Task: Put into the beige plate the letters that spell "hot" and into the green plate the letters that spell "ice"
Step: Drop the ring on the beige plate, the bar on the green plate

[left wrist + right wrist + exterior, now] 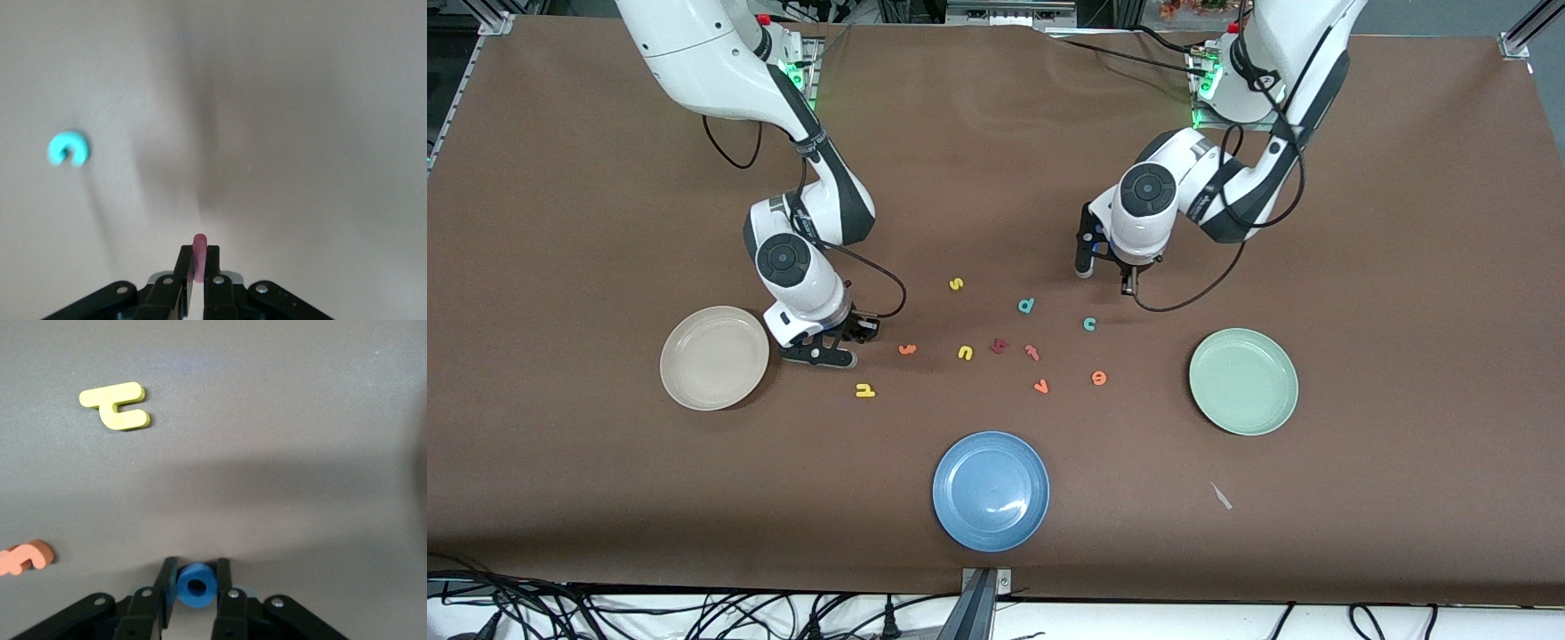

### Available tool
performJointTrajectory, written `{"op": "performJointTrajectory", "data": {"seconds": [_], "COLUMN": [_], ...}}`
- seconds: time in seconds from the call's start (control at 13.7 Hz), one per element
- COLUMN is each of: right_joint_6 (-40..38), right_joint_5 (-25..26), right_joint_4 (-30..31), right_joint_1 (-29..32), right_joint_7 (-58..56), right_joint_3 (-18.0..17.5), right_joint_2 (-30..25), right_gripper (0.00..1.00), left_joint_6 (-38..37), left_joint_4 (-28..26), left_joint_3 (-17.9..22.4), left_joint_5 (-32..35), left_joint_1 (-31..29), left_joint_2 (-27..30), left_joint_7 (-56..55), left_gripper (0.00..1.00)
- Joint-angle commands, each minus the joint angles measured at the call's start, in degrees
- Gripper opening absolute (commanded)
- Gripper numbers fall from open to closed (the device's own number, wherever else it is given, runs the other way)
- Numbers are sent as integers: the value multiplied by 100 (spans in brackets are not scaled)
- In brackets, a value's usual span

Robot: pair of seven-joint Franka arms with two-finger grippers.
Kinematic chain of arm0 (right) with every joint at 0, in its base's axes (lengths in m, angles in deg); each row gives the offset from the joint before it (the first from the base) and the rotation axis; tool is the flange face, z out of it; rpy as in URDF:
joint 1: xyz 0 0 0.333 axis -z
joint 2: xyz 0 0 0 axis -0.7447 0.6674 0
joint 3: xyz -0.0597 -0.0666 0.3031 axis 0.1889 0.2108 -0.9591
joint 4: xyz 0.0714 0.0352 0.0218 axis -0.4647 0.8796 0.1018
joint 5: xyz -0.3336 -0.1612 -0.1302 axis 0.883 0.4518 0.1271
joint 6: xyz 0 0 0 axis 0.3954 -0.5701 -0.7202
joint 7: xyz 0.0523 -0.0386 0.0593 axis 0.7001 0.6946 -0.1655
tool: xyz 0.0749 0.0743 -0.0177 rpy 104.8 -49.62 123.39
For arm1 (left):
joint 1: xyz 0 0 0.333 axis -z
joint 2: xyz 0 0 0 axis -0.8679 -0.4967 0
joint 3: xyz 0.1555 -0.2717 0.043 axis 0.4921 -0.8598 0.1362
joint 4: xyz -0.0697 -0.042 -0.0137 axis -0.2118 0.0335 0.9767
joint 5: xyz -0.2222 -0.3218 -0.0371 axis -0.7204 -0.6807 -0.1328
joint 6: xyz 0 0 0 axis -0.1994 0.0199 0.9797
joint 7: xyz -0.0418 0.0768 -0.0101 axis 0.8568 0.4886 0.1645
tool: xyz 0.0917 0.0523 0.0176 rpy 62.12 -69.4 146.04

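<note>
My right gripper (831, 347) is low over the table beside the beige plate (713, 357), shut on the blue o (197, 585). The yellow h (865, 389) (115, 405) and orange t (907, 349) (25, 557) lie close to it on the cloth. My left gripper (1110, 272) hangs over bare cloth above the letter cluster, shut on the red bar i (199, 245), which stands up between the fingers. The teal c (1089, 324) (69, 148) and orange e (1099, 378) lie flat, toward the green plate (1243, 380). Neither plate holds a letter.
A blue plate (991, 491) sits nearest the front camera. Loose among the letters are a yellow s (956, 284), teal d (1026, 306), yellow u (965, 353), a dark red letter (1000, 346), a pinkish-red t-like letter (1032, 352) and an orange v (1040, 387).
</note>
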Motion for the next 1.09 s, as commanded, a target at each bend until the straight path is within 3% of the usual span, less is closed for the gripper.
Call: {"op": "performJointTrajectory", "data": {"seconds": [0.0, 0.22, 0.44, 0.8, 0.88, 0.95, 1.02], "right_joint_6": [-976, -1339, -1506, -1463, -1463, -1463, -1506], "right_joint_5": [-66, -66, -75, -84, -119, -276, -660], "right_joint_4": [-630, -826, -826, -791, -799, -799, -808], "right_joint_1": [26, 210, 420, 1333, 1440, 1458, 1415], "right_joint_7": [-240, -1011, -2391, -3851, -3923, -3889, -3854], "right_joint_3": [5, 189, 672, 699, 691, 690, 682], "right_joint_2": [-39, -162, -259, -189, -180, -180, -180], "right_gripper": [20, 20, 20, 23, 46, 96, 100], "left_joint_6": [-811, -1165, -1157, -640, -499, -367, -244], "left_joint_4": [504, 1006, 1472, 1658, 1658, 1640, 1614], "left_joint_3": [-20, -2, 33, 95, 95, 95, 95], "left_joint_5": [97, 115, 167, 789, 878, 879, 879], "left_joint_1": [-240, -678, -1145, -1699, -1804, -1901, -2015], "left_joint_2": [114, -35, -456, -1037, -1107, -1160, -1230], "left_joint_7": [62, 516, 948, 1108, 1108, 1142, 1195], "left_gripper": [0, 0, 0, 0, 0, 0, 0]}}
